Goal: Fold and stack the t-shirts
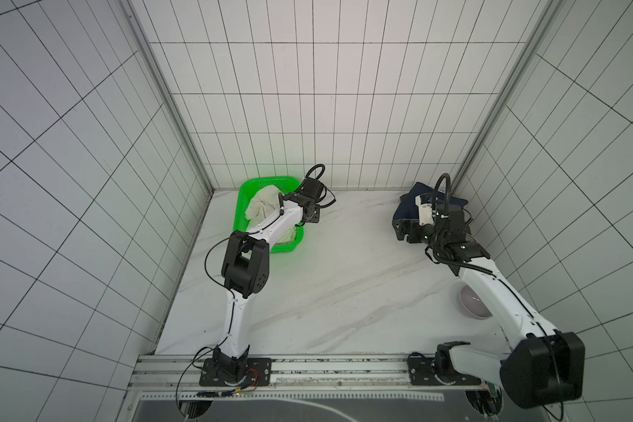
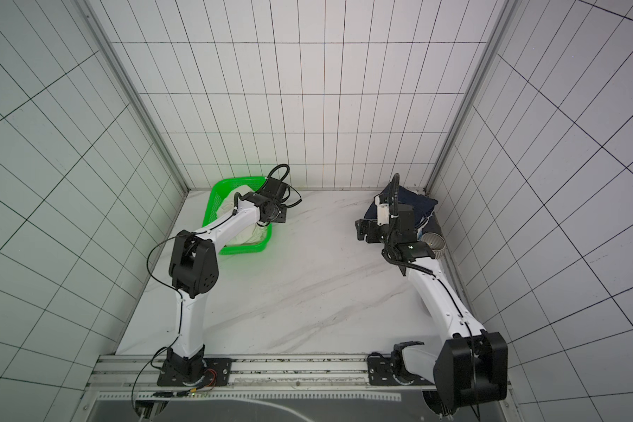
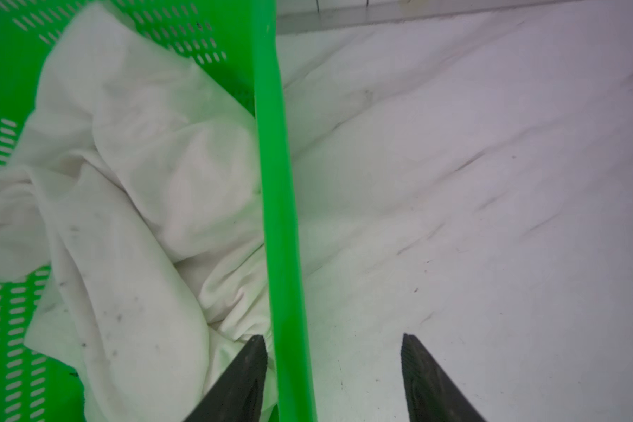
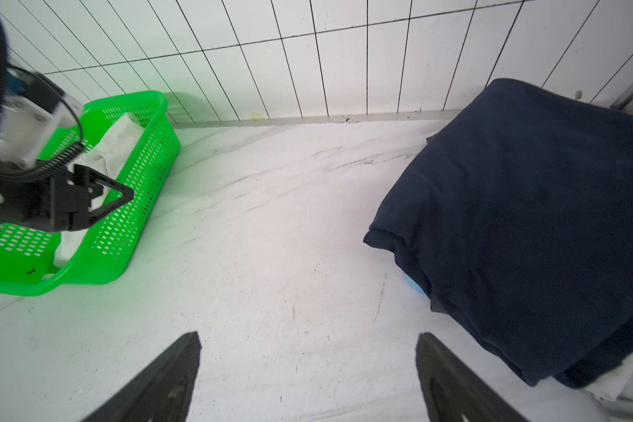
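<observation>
L gripper (image 3: 332, 341): jaws are seen parted, w/ nothing clamped. The rim of the green basket (image 3: 275, 182) is straddled: one finger is set inside the basket, the other outside, above the table (image 3: 490, 182). Just ahead of the inner finger, the cream-white shirt (image 3: 143, 182) is found crumpled in the basket; small dark specks are noted on the cloth.

R gripper (image 4: 307, 339): jaws are spread wide, nothing held; table surface is seen btwn the fingers. Just beside it, ahead and off to one side, the navy shirt (image 4: 527, 219) is located, folded, on top of other folded cloth. A light-blue edge (image 4: 413, 286) is exposed under the navy layer at table level; white cloth (image 4: 614, 380) is exposed lower down, nearest the finger on that side. Behind the R gripper, beside its forearm, a bowl (image 1: 468, 303) is partly hidden. In both top views the navy shirt is shown in the far corner, beyond the R gripper. Farther ahead, well apart across the table, the basket and L gripper are seen.
</observation>
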Robot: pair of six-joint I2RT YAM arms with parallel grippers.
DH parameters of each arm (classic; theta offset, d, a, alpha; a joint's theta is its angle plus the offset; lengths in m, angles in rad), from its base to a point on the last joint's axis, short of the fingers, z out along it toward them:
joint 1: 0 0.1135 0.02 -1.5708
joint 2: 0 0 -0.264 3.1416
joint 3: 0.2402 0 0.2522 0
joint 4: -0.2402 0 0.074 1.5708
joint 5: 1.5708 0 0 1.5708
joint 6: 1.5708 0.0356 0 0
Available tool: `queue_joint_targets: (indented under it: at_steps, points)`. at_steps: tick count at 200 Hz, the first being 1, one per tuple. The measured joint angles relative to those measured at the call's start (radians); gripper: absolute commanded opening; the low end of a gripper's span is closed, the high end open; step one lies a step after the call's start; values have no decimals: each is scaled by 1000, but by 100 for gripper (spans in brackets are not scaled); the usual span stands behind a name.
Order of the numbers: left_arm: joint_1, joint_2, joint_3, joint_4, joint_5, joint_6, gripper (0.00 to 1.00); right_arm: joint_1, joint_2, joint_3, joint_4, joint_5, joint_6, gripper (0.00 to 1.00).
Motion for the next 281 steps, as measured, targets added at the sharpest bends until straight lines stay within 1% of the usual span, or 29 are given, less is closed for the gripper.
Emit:
queue_joint_targets:
  at_steps: [8, 14, 17, 20, 35, 42, 57, 80, 107, 137, 164, 190, 201, 205, 212, 215, 238, 260, 266, 274, 276, 278, 279, 281]
  points:
    - [2, 11, -13, -8, -11, 2, 43, -4, -6, 0, -2, 2, 0, 93]
    - [2, 12, -32, -9, -19, 7, 33, -10, -10, -1, -3, 2, 0, 94]
    - [3, 12, -40, -9, -21, -4, 29, -13, -12, -2, -3, 3, 0, 94]
    - [5, 10, -51, -10, -24, 11, 26, -15, -13, -2, -3, 3, 0, 94]
    - [10, -4, -113, -3, -35, 18, 14, -26, -23, -8, -5, 8, 0, 94]
    - [14, -18, -142, 4, -51, 19, 9, -29, -25, -10, -6, 9, 0, 94]
    - [39, -63, -196, 19, -63, 86, 0, -34, -26, -13, -6, 9, 1, 94]
    - [98, -119, -257, 41, -66, 153, 0, -34, -26, -17, -8, 14, 2, 94]
    - [208, -163, -317, 88, -56, 251, 0, -36, -26, -17, -13, 22, 8, 94]
    - [321, -198, -407, 171, -61, 387, 0, -51, -26, -17, -17, 76, 24, 94]
    - [378, -198, -425, 197, -58, 449, 0, -74, -26, -19, -22, 103, 35, 94]
    - [400, -195, -420, 209, -66, 472, 0, -80, -26, -19, -21, 109, 42, 94]
    - [404, -187, -412, 206, -74, 479, 5, -80, -26, -19, -21, 110, 43, 94]
    - [406, -183, -408, 204, -77, 480, 9, -80, -26, -19, -21, 110, 43, 94]
    - [409, -179, -401, 202, -77, 480, 22, -80, -25, -19, -21, 110, 43, 94]
    - [410, -177, -400, 201, -77, 480, 25, -80, -25, -19, -21, 110, 44, 94]
    - [431, -174, -372, 169, -69, 475, 33, -80, -22, -19, -21, 114, 45, 94]
    - [438, -175, -327, 138, -55, 455, 51, -80, -15, -19, -20, 112, 47, 94]
    - [435, -178, -313, 133, -48, 454, 59, -80, -13, -19, -20, 107, 50, 94]
    - [428, -184, -297, 129, -42, 446, 73, -80, -11, -19, -19, 100, 50, 94]
    - [426, -187, -293, 129, -40, 442, 79, -80, -11, -19, -19, 97, 51, 94]
    - [423, -190, -288, 128, -37, 449, 91, -80, -10, -19, -19, 95, 52, 94]
    - [422, -191, -287, 128, -37, 446, 94, -80, -10, -19, -19, 94, 52, 94]
    - [419, -194, -282, 127, -37, 438, 97, -80, -10, -19, -18, 92, 52, 94]
